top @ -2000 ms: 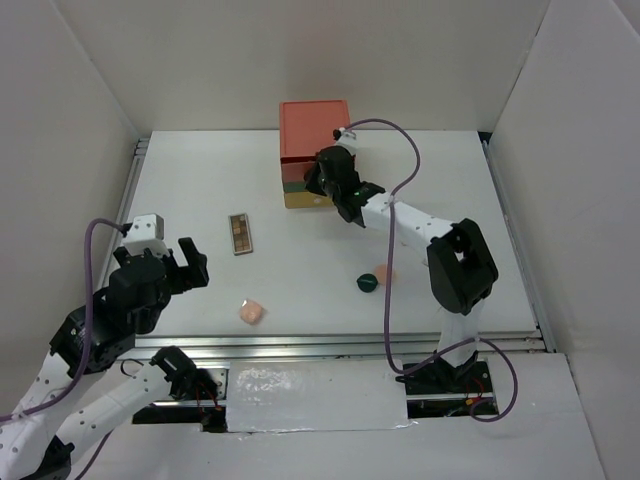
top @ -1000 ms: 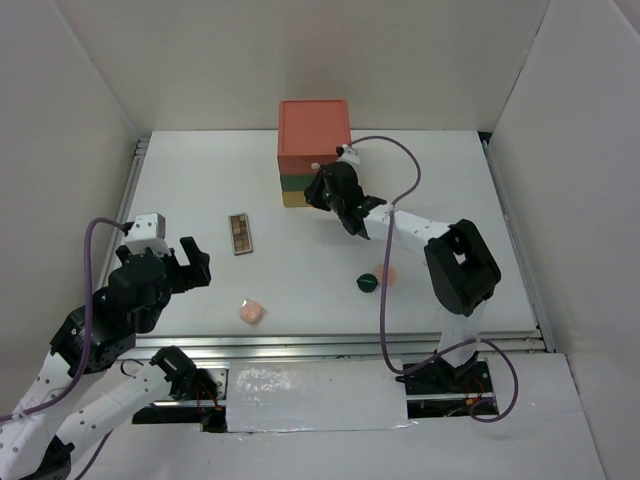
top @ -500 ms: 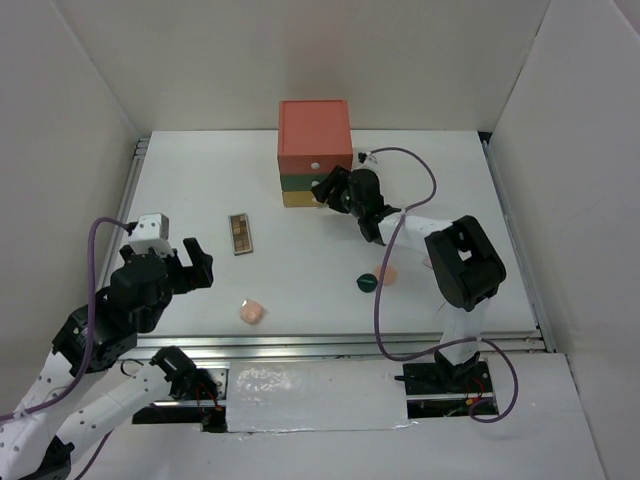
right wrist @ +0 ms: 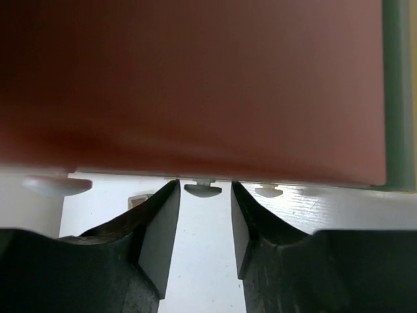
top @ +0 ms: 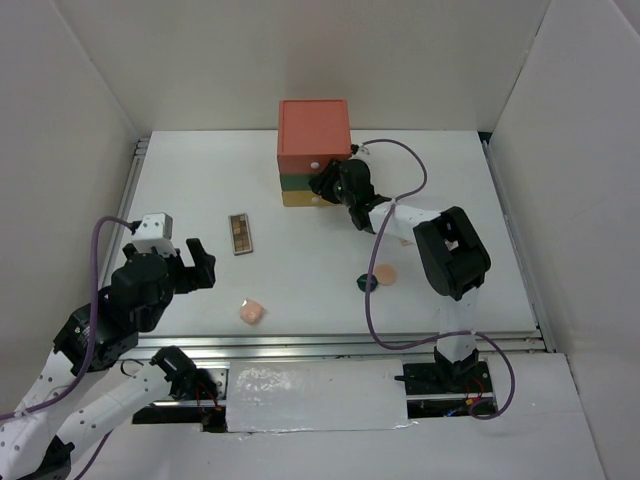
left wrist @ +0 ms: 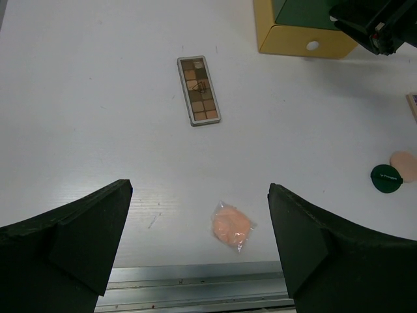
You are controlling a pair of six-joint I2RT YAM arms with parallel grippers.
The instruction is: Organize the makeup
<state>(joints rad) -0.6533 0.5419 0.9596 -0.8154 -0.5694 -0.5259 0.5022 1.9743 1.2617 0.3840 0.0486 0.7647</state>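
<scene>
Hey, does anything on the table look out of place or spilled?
Nothing looks spilled or damaged. Things simply lie scattered on the table: the brown palette alone on the left, one peach puff near the front edge, the green compact close beside a second puff.

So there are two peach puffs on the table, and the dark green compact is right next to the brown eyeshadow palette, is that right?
Not quite. The dark green compact sits right next to one peach puff, not the brown eyeshadow palette, which lies apart. The left wrist view shows it. The other peach puff is there too.
</scene>
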